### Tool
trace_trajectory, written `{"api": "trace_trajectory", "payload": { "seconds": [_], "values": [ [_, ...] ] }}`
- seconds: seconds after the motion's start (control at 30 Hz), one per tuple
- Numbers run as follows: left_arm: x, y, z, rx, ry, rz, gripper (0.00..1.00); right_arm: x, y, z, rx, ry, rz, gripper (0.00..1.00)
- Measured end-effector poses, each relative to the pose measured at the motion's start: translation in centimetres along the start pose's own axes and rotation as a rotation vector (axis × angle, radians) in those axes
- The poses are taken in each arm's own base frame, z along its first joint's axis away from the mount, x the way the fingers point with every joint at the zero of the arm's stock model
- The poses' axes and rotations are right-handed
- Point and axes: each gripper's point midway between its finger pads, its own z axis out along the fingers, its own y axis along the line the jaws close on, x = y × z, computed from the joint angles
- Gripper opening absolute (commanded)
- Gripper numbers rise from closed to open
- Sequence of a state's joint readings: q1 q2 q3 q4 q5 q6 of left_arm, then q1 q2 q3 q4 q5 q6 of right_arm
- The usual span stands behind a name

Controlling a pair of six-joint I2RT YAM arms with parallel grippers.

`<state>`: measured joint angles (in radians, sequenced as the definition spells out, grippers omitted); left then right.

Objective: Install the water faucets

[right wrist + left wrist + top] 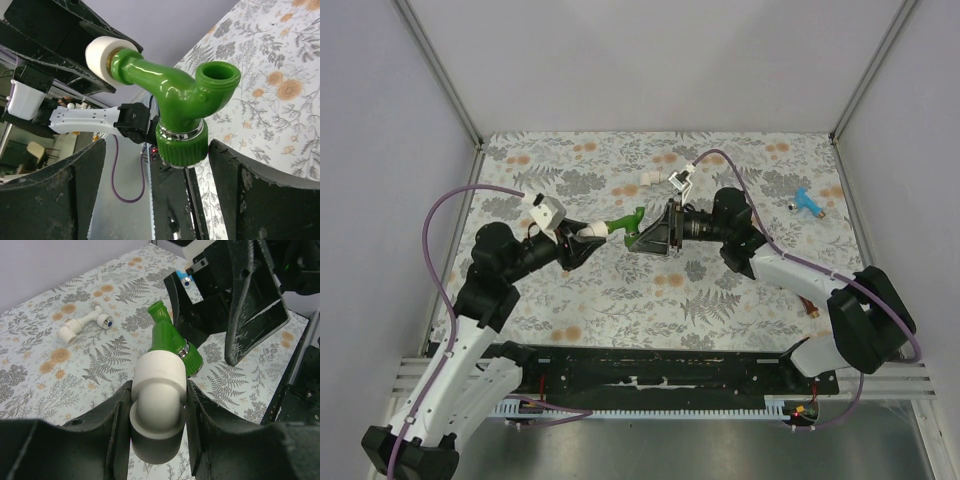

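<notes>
One green faucet (175, 100) hangs above the surface (650, 300), its inlet hidden inside a white elbow fitting (159, 385) pinched by the left gripper (159, 405) jaws. The right gripper (156, 145) jaws are spread beside its ribbed cap. A blue faucet (807, 202) lies far right, small and indistinct.

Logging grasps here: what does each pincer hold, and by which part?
Left pincer clamps the white elbow fitting by its sides, the green faucet joined to it. Right pincer is open around the faucet's cap, holding nothing.
</notes>
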<state>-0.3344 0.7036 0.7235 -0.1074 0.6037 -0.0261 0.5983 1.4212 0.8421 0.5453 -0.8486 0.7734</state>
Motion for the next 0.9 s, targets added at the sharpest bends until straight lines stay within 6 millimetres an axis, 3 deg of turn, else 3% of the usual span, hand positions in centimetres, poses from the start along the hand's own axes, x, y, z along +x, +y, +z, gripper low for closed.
{"api": "trace_trajectory", "payload": {
  "seconds": [0.13, 0.47, 0.53, 0.67, 0.8, 0.9],
  "values": [
    [0.0, -0.2, -0.3, -0.005, -0.017, 0.001, 0.02, 0.7, -0.4, 1.2, -0.021, 0.003, 0.058, 0.80],
    [-1.2, -0.3, -0.8, -0.015, -0.063, 0.030, 0.02, 0.4, 0.1, 1.3, -0.044, -0.016, 0.129, 0.08],
    [-1.4, -0.4, -1.1, -0.017, -0.070, 0.053, 0.02, 0.5, 0.3, 1.3, -0.050, -0.009, 0.156, 0.00],
    [-1.2, -0.6, -1.6, -0.017, -0.063, 0.109, 0.02, 0.8, 0.9, 1.3, -0.061, 0.010, 0.211, 0.02],
    [-0.4, -0.6, -2.0, -0.014, -0.031, 0.158, 0.02, 1.2, 1.0, 1.4, -0.044, 0.044, 0.284, 0.25],
    [0.2, -0.6, -2.2, -0.011, 0.000, 0.187, 0.02, 1.3, 0.8, 1.5, -0.011, 0.078, 0.332, 0.36]
  ]
}}
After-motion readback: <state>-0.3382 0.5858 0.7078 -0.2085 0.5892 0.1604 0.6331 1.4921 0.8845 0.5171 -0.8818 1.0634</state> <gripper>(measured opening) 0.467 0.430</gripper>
